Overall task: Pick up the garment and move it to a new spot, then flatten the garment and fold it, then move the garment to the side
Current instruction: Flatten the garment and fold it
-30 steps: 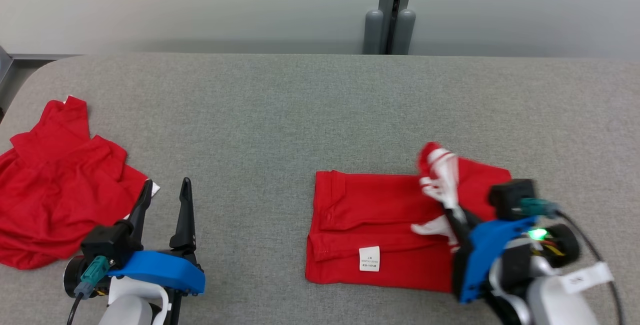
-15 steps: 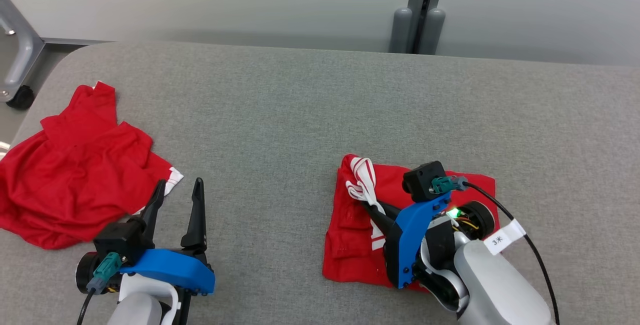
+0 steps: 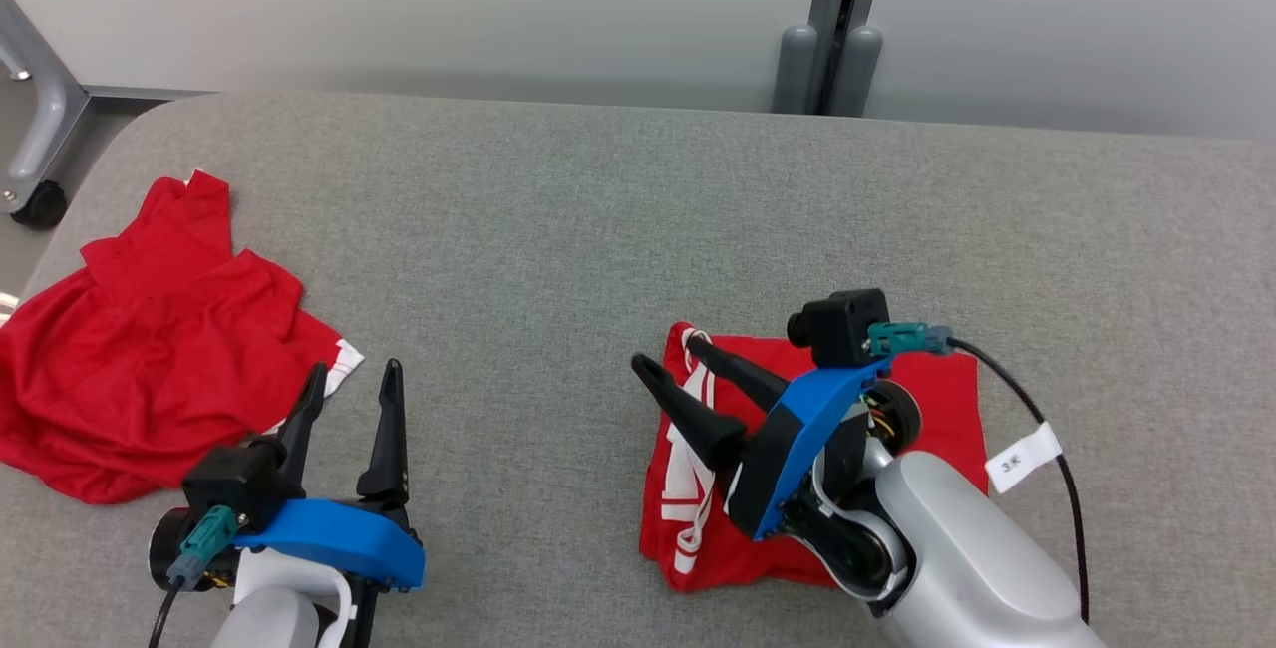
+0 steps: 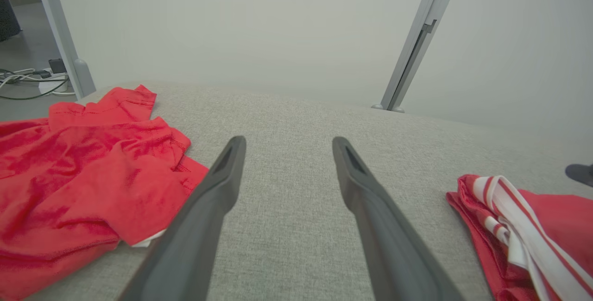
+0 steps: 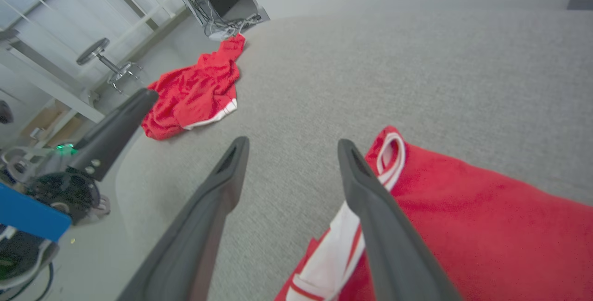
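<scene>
The right gripper (image 3: 666, 351) has its two long dark fingers spread apart with nothing between them. In the right wrist view one finger lies over the white-striped edge of the folded red garment with white stripes (image 3: 942, 404), and the other is over bare surface just beside that edge. Neither finger touches the cloth. The left gripper (image 3: 357, 367) is spread wide too and holds nothing. Its fingers point up the head view over bare surface, just beside the near corner of a crumpled red garment with a white hem (image 3: 150, 349).

The folded garment lies flat on the grey fabric-covered table (image 3: 558, 229), right of the middle and near the front edge. The crumpled one lies well apart from it, at the table's left end.

A white label (image 3: 1019, 456) hangs on the black cable (image 3: 1072, 518) beside the right arm. It bears a short dark mark too small to read.

The right arm covers the middle and lower right of the folded garment. The left edge of the head view cuts off part of the crumpled garment. In the left wrist view the folded garment runs off the right and bottom edges. A grey post (image 3: 827, 60) stands behind the table.
</scene>
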Available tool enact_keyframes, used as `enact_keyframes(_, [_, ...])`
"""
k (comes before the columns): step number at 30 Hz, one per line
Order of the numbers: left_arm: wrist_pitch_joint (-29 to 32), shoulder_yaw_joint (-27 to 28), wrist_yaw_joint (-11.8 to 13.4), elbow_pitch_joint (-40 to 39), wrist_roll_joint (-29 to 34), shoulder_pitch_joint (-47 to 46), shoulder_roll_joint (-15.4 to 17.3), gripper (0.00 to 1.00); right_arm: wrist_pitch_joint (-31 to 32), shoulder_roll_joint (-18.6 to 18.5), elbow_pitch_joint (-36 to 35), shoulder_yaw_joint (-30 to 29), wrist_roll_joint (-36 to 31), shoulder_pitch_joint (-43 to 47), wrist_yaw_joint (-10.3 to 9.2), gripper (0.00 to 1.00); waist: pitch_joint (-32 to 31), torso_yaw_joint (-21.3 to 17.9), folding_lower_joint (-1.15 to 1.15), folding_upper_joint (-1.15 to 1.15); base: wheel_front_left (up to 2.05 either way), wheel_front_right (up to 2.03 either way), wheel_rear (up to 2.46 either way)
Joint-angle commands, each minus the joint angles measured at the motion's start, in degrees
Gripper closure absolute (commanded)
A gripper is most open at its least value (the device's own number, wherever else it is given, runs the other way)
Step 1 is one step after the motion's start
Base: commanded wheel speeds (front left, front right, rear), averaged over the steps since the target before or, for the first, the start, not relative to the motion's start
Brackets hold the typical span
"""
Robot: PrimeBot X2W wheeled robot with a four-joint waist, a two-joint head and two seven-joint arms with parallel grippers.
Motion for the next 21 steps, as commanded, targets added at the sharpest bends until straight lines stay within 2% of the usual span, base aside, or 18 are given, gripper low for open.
enact_keyframes(1, [-0.24,0.56,0.00,-0.33,-0.22,0.18,0.53,0.00,-1.87,-0.07,-3.87,0.42,4.93,-1.36,0.02,0.00,-0.31,-0.44,0.00,0.00,0.00,0.00,0.00])
enact_keyframes(2, [-0.24,0.75,0.07,-0.48,-0.26,0.36,0.78,0.00,-3.05,-0.13,-5.76,0.26,6.26,-1.65,0.02,0.00,-0.45,-0.63,0.00,0.00,0.00,0.00,0.00])
enact_keyframes(4, [-0.24,0.98,0.44,-0.87,-0.31,0.94,0.85,0.00,-5.66,-0.17,-8.14,-1.69,4.30,-2.05,0.02,0.00,-0.81,-1.02,0.00,0.00,0.00,0.00,0.00])
enact_keyframes(9, [-0.25,1.19,0.98,-1.95,-0.37,1.85,0.86,0.00,-9.17,-2.63,-12.51,-10.49,-7.35,1.66,0.02,0.00,-1.58,-1.55,0.00,0.00,0.00,0.00,0.00])
enact_keyframes(14, [-0.26,1.30,1.06,-2.25,-0.59,2.33,0.85,0.00,-7.70,-4.13,-15.75,-18.99,-18.06,9.83,0.02,0.00,-1.76,-1.84,0.00,0.00,0.00,0.00,0.00])
enact_keyframes(21, [-0.26,1.50,1.11,-2.87,-0.49,2.29,1.00,0.00,-6.50,-2.46,-15.29,-23.20,-25.36,19.15,0.02,0.00,-1.01,-2.02,0.00,0.00,0.00,0.00,0.00])
